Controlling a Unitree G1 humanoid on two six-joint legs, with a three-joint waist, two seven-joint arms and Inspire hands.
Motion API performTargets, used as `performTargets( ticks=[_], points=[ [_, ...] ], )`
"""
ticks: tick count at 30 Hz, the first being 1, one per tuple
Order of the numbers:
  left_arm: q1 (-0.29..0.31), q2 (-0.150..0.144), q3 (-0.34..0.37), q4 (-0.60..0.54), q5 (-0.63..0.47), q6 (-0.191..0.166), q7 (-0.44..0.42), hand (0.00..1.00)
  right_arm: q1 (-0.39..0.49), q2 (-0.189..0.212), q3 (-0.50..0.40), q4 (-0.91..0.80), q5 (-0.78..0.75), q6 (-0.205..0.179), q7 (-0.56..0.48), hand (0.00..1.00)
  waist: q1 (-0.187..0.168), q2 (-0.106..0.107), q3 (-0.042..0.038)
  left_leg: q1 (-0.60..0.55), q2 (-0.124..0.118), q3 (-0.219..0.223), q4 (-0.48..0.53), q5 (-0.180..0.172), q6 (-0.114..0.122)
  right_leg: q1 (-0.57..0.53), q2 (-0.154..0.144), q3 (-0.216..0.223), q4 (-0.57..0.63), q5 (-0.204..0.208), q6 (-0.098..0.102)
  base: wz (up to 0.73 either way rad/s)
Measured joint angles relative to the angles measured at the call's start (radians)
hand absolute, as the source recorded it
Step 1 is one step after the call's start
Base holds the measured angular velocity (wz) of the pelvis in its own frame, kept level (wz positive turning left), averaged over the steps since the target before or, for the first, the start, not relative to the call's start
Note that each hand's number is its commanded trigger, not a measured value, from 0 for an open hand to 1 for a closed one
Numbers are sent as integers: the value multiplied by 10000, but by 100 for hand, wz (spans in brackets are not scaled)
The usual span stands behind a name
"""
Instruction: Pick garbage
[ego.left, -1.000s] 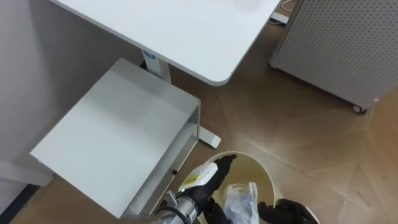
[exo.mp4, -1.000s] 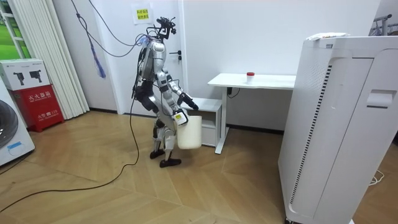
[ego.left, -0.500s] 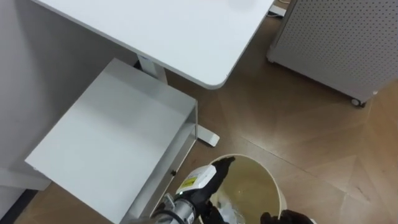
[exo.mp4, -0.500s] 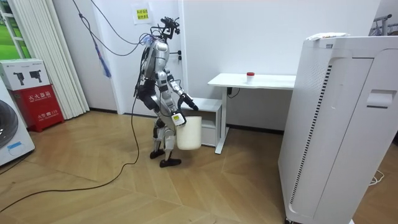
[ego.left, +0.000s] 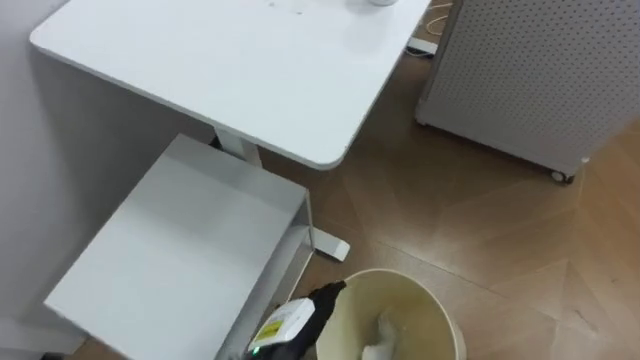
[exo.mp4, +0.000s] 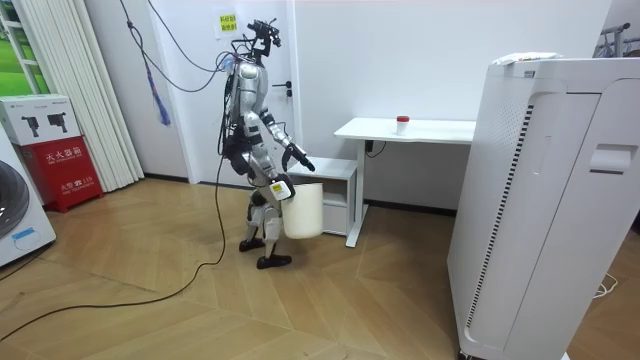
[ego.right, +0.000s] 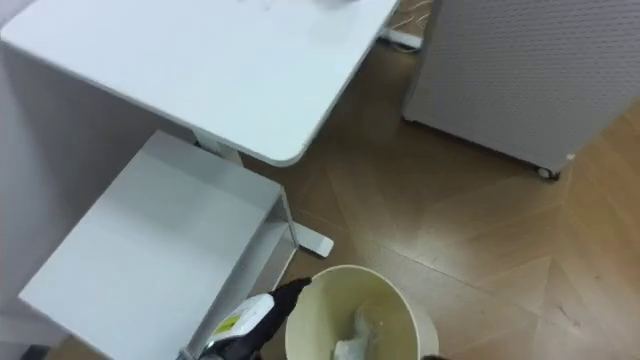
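The crumpled plastic (ego.left: 377, 336) in the bin (ego.left: 402, 298) looks light and soft (pinch a raised fold); the right robot hand grips the bin's rim.

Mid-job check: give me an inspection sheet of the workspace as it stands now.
Surface: wood floor; white desk beside a low white cabinet.
Job's things: cream bin held off the floor; crumpled garbage inside it.
Clutter: small red-capped item on the desk.
Hands: right hand gripping the bin's rim; left hand above the bin, room view.
Cables: what looks like a white lead on the floor past the desk.
Surroundings: perforated grey unit on wheels; red box.
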Motion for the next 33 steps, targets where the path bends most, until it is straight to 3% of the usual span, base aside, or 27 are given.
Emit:
performTargets(
  ticks=[4,6,8,10,13,15,16,18,24,26,29,33],
  points=[
    [662,286,223,-988,259,-169,12,0,716,-10,-598,-87,-26,88,129,100,-60,-234,-213,989,32,136,-656,64,-65,902,274,138,-645,219,11,-25],
    [1293,639,414,-2031,349,-196,295,0,1315,-33,-1053,-444,-129,82,81,100,-74,-284,-391,1668,156,236,-1019,85,-101,1610,424,159,-1249,375,4,-23],
    [1446,772,540,-2437,340,-202,482,0,1468,-111,-1154,-514,-153,85,-29,100,-51,-269,-448,2045,186,269,-1220,86,-103,2004,527,228,-1595,484,35,-26],
    [1545,733,825,-2530,204,-208,544,0,1657,-160,-1301,-687,-166,90,-68,100,77,-240,-453,2467,190,327,-1446,88,-99,2403,615,390,-1869,577,86,-38],
    [2086,752,1658,-2874,-167,-285,610,0,2009,-117,-1373,-1414,-254,89,-98,100,284,-245,-476,3066,129,501,-1799,88,-97,2658,641,280,-1902,657,68,-62],
    [2543,777,2376,-3034,-213,-353,615,0,2206,-75,-1371,-1865,-365,94,43,100,543,-246,-481,3347,130,896,-1812,88,-97,2741,674,181,-1897,740,11,-70],
    [2669,774,2547,-3108,-216,-364,641,0,2243,-65,-1365,-1958,-399,96,65,100,637,-244,-480,3446,144,1013,-1855,88,-97,2766,665,2,-1902,768,-33,-85],
    [3093,672,3035,-3463,-217,-393,818,0,2191,27,-1367,-2011,-474,89,175,100,941,-250,-479,3855,189,1504,-2058,88,-97,2940,562,-949,-2067,938,-292,-74],
    [3543,403,3263,-4134,-212,-835,1329,0,2281,147,-1368,-1936,-542,90,351,100,1033,-323,-474,4298,279,1573,-2703,130,-46,3428,634,-1268,-2607,1197,-347,-7],
    [3741,270,3304,-4132,-411,-888,1480,0,2277,145,-1368,-1858,-689,90,374,100,1094,-334,-470,4473,297,1695,-2781,134,-57,3509,600,-1551,-2598,1211,-397,-16],
    [3903,212,3625,-4131,-853,-957,1558,0,2291,160,-1368,-1847,-799,90,439,100,1130,-424,-422,4538,286,1703,-2861,158,-100,3521,634,-1539,-2610,1194,-425,-6],
    [4337,209,4235,-4089,-1222,-1040,1890,0,2470,157,-1492,-1847,-869,90,475,100,1250,-617,-434,4710,304,1722,-2978,198,-164,3699,747,-1542,-2839,1209,-461,-4]
  ],
)
